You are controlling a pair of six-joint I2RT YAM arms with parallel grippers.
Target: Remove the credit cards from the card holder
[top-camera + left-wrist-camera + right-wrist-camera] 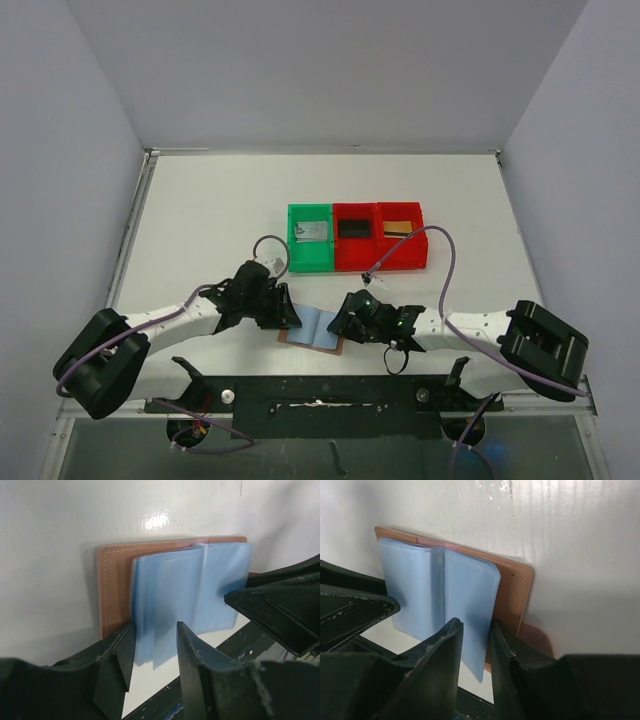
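The card holder (318,325) lies open on the table near the front edge, brown leather with blue-grey pockets (190,585) facing up and a strap tab (537,637) on one edge. My left gripper (290,318) is at its left side, open, jaws straddling the pockets' edge (154,630). My right gripper (340,325) is at its right side, jaws a little apart around a pocket's edge (476,627). The silver-grey card (312,231) lies in the green bin, the black card (353,229) and the gold-tan card (397,228) in the red bins.
The green bin (310,266) and two red bins (355,264) (404,260) stand in a row behind the card holder. White walls enclose the table. The black mounting rail (320,395) runs along the front edge just below the holder.
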